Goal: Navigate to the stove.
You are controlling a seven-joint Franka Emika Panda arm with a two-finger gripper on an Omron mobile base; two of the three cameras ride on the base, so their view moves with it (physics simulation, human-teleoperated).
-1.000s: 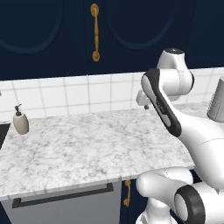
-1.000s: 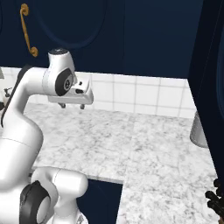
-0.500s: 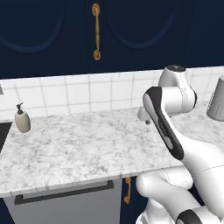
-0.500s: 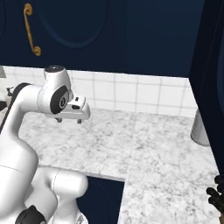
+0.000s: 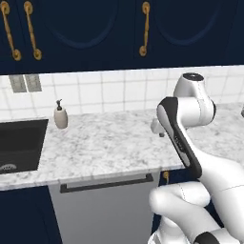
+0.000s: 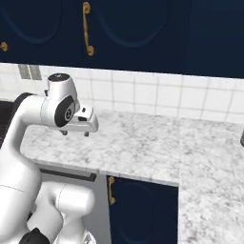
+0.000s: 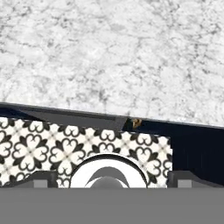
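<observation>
**Operator:** White marble countertop (image 7: 112,52) sits under my gripper (image 6: 75,133). I see it hanging just above the stone in the right base view, fingers pointing down, nothing between them. The fingers look small and close together, but I cannot tell whether they are parted or closed. The hand view gives me just the two dark tips at its bottom edge, well apart in the frame.

**Observer:** What lies past the counter edge?

**Operator:** In the hand view, a dark handle bar (image 7: 65,114), then patterned floor tiles (image 7: 87,144) in black and white. In the left base view that bar belongs to a grey dishwasher front (image 5: 105,205) below the counter.

**Observer:** And further out?

**Operator:** To the left, a black sink basin (image 5: 19,145) set into the stone, with a soap dispenser (image 5: 60,115) standing just beside its far right corner, against the white tiled backsplash (image 5: 109,90). Navy wall cabinets (image 5: 86,28) with brass handles (image 5: 144,28) hang above. On the right side the counter turns a corner toward me.

**Observer:** The stove?

**Operator:** I cannot see it from here; no cooktop along this stretch of counter.
</observation>
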